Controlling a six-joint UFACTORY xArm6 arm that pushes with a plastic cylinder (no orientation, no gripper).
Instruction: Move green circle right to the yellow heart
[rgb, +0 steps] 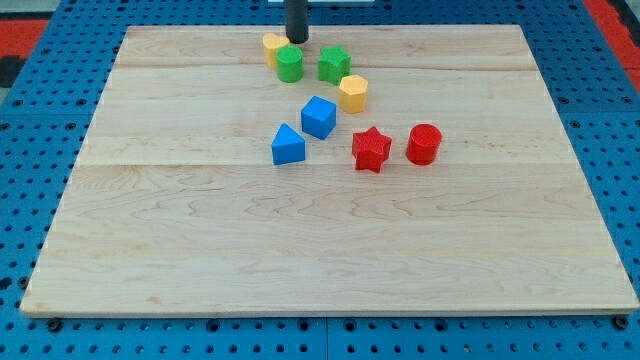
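My tip (297, 40) rests on the worktop (330, 250) near the view's top edge, the dark rod rising out of frame above it. There is no hand on this arm — just the rod, so nothing is held or gripped.

The green circle (290, 65) sits just below my tip in the view, very close, though I cannot tell whether they touch. The yellow heart (272, 45) lies just to the tip's left, pressed against the green circle's upper left side.

To the tip's lower right stands the green star (334, 64), a small gap away from the circle. Further down on that side is the yellow hexagon (353, 93), close under the star.

Below the tip, well past the circle, the blue cube (318, 116) sits — and the blue triangle (287, 146) is just beyond it, slightly left. Off to the lower right, far from the tip, the red star (371, 149) and red cylinder (423, 144) stand side by side, apart from each other.
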